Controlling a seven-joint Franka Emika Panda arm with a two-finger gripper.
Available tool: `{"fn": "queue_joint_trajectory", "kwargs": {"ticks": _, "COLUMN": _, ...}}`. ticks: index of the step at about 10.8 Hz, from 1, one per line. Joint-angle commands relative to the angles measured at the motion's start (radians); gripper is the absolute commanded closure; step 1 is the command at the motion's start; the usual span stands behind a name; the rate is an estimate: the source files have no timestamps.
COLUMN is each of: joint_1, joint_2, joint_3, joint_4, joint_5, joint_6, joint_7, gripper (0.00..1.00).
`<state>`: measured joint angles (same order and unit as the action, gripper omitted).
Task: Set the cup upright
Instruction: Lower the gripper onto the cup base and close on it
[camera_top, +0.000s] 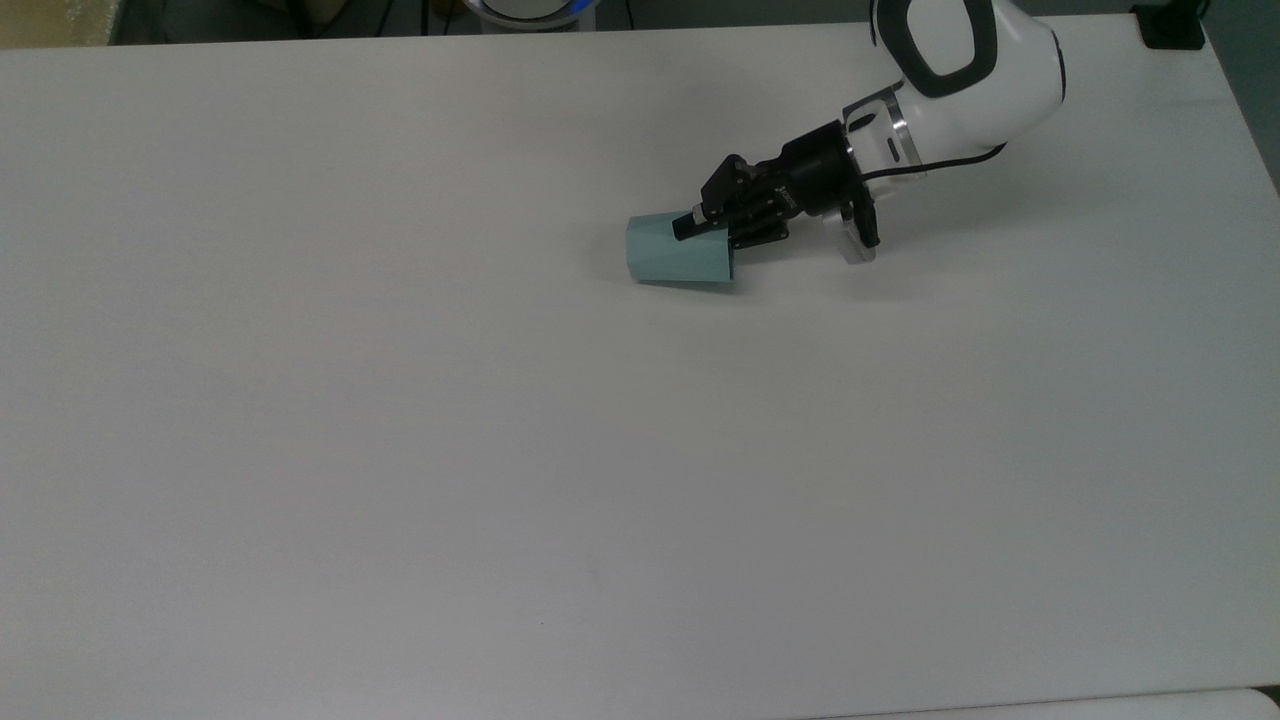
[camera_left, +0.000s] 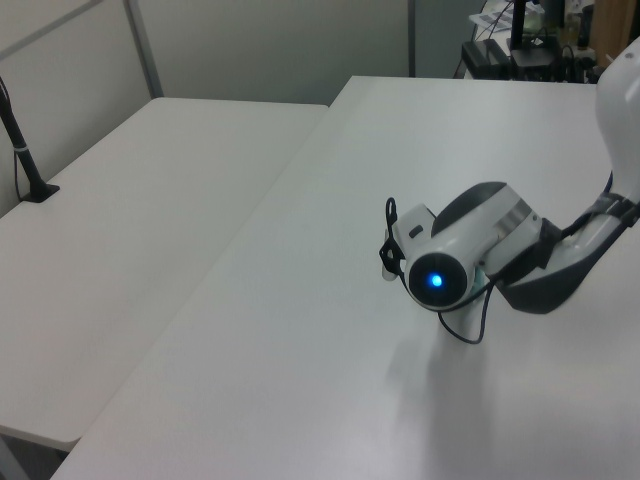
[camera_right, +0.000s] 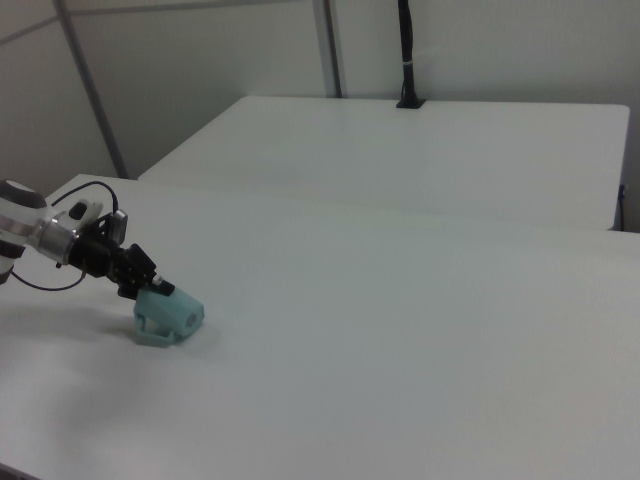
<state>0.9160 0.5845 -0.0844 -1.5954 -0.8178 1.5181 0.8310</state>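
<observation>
Fingers (camera_top: 690, 224) of our gripper (camera_top: 697, 228) close on the cup's (camera_top: 677, 262) rim. We see the cup tilted below them, handle resting on the table (camera_top: 400, 400).

White table (camera_top: 400, 450), second table (camera_right: 450, 150) beyond

The arm (camera_top: 985, 70) has a glossy white shell with a dark grey oval band; a silver ring joins it to a black wrist and black gripper (camera_top: 700, 225); a thin black cable (camera_top: 940, 170) loops alongside; a blue light (camera_left: 435, 281) glows on one joint cap.
</observation>
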Motion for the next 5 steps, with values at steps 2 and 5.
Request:
{"fn": "queue_joint_trajectory", "kwargs": {"ticks": 2, "joint_1": -0.016, "joint_2": -0.112, "joint_3": -0.009, "joint_4": 0.006, "joint_5": 0.062, "joint_6": 0.024, "joint_7": -0.101, "gripper": 1.0}}
{"fn": "queue_joint_trajectory", "kwargs": {"ticks": 5, "joint_1": -0.066, "joint_2": -0.196, "joint_3": -0.012, "joint_4": 0.023, "joint_5": 0.121, "joint_6": 0.04, "joint_7": -0.102, "gripper": 1.0}}
